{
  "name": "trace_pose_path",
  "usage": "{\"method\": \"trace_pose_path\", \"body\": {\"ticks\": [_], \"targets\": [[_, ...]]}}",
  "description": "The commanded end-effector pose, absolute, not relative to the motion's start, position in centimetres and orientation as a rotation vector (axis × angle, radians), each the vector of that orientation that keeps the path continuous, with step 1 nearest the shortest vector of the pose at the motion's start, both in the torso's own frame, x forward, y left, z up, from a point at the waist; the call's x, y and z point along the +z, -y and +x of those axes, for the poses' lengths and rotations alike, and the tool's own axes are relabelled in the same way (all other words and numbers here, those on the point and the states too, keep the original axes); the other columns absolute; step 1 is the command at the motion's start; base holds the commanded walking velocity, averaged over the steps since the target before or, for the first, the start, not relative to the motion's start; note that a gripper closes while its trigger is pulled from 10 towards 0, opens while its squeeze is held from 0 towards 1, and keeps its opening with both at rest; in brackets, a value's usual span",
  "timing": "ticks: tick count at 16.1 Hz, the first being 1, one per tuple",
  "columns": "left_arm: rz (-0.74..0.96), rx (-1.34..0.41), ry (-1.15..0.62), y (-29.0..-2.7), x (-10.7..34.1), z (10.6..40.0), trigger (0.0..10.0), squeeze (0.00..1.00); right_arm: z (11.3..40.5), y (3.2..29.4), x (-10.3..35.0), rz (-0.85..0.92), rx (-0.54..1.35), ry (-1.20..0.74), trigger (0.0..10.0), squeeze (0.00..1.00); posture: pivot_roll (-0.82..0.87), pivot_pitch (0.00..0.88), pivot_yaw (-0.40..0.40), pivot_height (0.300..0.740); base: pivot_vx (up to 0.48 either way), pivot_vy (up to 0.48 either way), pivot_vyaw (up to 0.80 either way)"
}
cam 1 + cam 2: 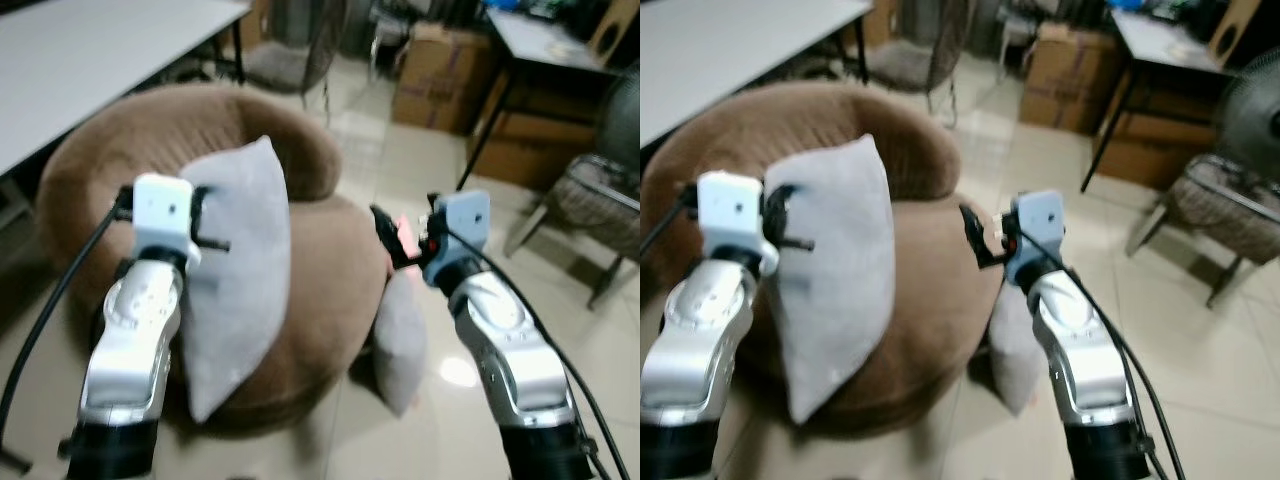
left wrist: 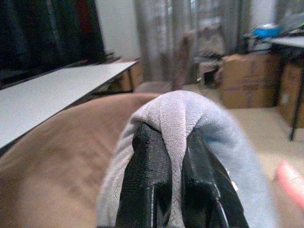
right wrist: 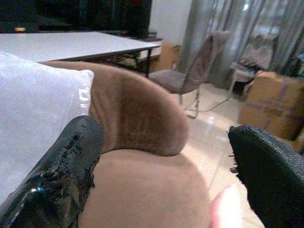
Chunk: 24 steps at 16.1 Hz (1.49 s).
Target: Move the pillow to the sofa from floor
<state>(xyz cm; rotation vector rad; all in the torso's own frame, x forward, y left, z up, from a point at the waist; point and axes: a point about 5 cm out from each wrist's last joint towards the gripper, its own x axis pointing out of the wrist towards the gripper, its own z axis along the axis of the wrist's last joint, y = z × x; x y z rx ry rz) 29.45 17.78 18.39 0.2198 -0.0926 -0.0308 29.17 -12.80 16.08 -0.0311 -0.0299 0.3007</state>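
Note:
A grey pillow [image 1: 245,260] hangs upright over the round brown sofa [image 1: 325,250], its lower corner down by the seat's front edge. My left gripper [image 1: 208,222] is shut on the pillow's upper edge; in the left wrist view the fabric [image 2: 175,118] bulges between the two black fingers [image 2: 145,180]. My right gripper [image 1: 392,238] stands open above the sofa's right rim with nothing between its fingers [image 3: 61,171]. A second grey pillow [image 1: 400,340] leans against the sofa's right side on the floor.
A white table [image 1: 90,60] runs along the back left, with a mesh chair [image 1: 290,55] behind the sofa. Cardboard boxes [image 1: 440,80] and a black-legged table [image 1: 535,45] stand at the back right. Another chair [image 1: 600,205] is on the right, across pale tiled floor [image 1: 440,170].

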Motion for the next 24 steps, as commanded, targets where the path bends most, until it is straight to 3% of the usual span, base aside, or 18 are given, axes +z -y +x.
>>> {"method": "trace_pose_path", "body": {"ticks": [1, 8, 15, 19, 22, 24], "targets": [[0.222, -0.096, 0.187, -16.2, 20.2, 30.1, 10.0, 0.0, 29.2, 13.8, 16.4, -0.043, 0.263, 0.047, 10.0, 0.0, 0.11, 0.0, -0.035, 0.74, 0.304, 0.0, 0.0], [0.222, -0.106, 0.231, -16.2, 21.4, 32.9, 10.0, 0.0, 29.1, 13.4, 16.4, -0.089, 0.29, 0.052, 10.0, 0.0, 0.1, 0.0, -0.026, 0.74, 0.305, 0.0, 0.5], [0.267, -0.218, 0.247, -15.4, 21.9, 35.1, 10.0, 0.0, 29.1, 13.4, 16.3, -0.056, 0.26, 0.049, 10.0, 0.0, 0.1, 0.0, -0.022, 0.74, 0.308, 0.0, 0.0], [0.218, -0.284, 0.195, -13.2, 21.7, 37.0, 10.0, 0.0, 28.9, 13.7, 15.9, -0.075, 0.246, 0.018, 10.0, 0.0, 0.08, 0.0, 0.01, 0.74, 0.072, 0.0, 0.0], [0.178, -0.448, 0.245, -10.3, 21.9, 37.3, 10.0, 0.0, 29.0, 14.6, 15.3, -0.092, 0.199, -0.015, 10.0, 0.0, 0.07, 0.0, 0.009, 0.74, 0.0, 0.0, 0.0], [0.156, -0.466, 0.25, -9.4, 22.4, 38.0, 10.0, 0.0, 29.1, 14.6, 15.3, -0.091, 0.197, -0.015, 10.0, 0.0, 0.07, 0.0, 0.009, 0.74, 0.0, 0.0, 0.0]]}}
